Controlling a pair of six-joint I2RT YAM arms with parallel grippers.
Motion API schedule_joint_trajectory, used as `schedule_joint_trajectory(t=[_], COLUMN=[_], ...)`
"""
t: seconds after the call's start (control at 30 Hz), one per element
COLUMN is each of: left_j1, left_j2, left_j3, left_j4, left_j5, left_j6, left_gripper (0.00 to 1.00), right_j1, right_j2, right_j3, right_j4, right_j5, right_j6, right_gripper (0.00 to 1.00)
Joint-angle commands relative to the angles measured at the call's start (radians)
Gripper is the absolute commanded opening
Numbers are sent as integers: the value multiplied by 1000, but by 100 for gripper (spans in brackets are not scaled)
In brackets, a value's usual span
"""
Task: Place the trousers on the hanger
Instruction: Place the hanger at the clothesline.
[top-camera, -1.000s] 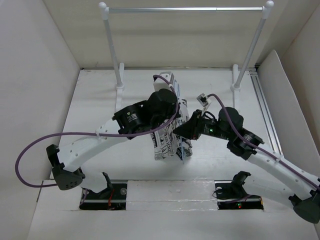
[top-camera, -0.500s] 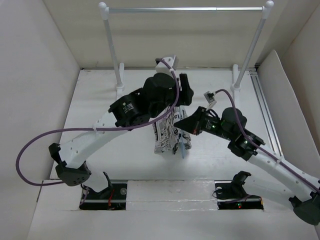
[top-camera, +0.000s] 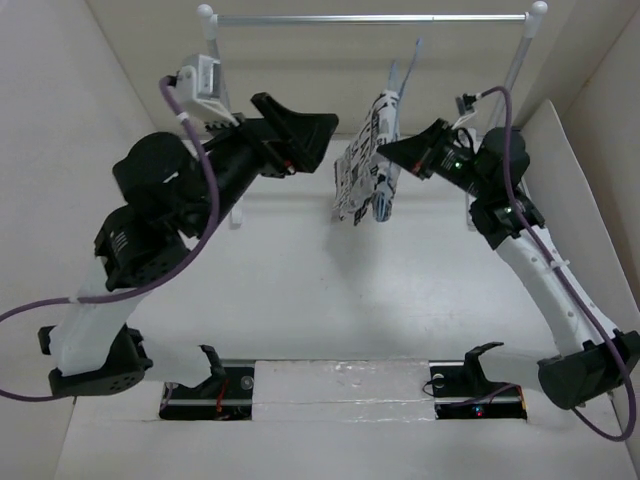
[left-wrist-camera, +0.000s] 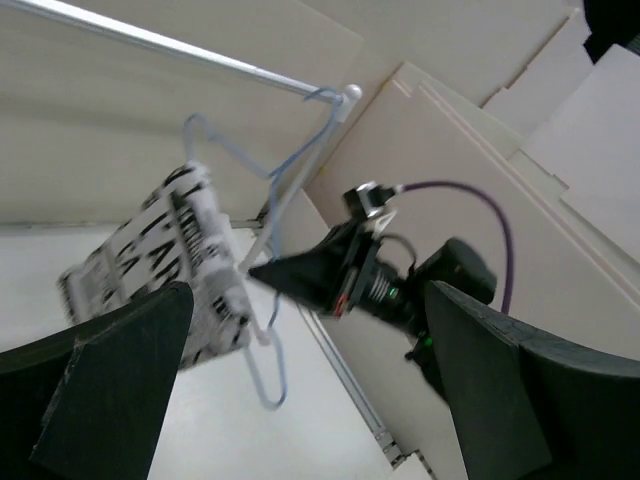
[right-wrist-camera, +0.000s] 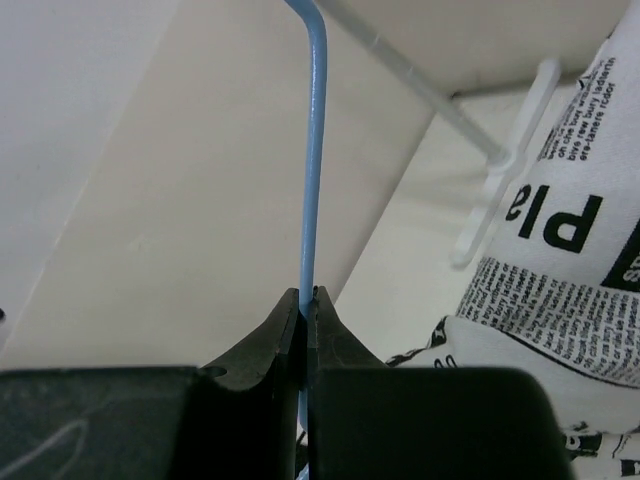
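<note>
Right gripper (right-wrist-camera: 307, 296) pinches hanger (right-wrist-camera: 314, 150), trousers (top-camera: 360, 175) draped; left gripper (top-camera: 312, 138) gapes empty. Next I hook it onto rail (top-camera: 370, 18).

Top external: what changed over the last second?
The right gripper closed on the hanger and lifted it higher toward the rack crossbar. The trousers draped over the hanger rose with it. The left gripper opened, let go, and swung up and away to the left. The rack stayed put.

Both arms (top-camera: 540, 272) are built from white shells (top-camera: 85, 315) and chunky black joints (top-camera: 150, 185). Purple cables (left-wrist-camera: 450, 183) are looped off them, pretty loosely.
</note>
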Motion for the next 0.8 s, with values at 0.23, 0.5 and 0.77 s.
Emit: schedule_joint_trajectory(t=[0.23, 0.5, 0.77], left_j1=[2, 2, 2], left_j2=[-308, -405, -407], left_j3=[-602, -820, -857], left_j4=[14, 3, -3], left_j5=[-109, -74, -74], left_j6=[-139, -244, -235], left_gripper=[99, 99, 99], right_j1=[-356, -481, -531], right_j2=[230, 410, 543], right_j3=[359, 574, 690], right_j4=[115, 59, 49], right_j5=[-229, -277, -300], right_j6=[-81, -105, -75], right_gripper=[0, 0, 0])
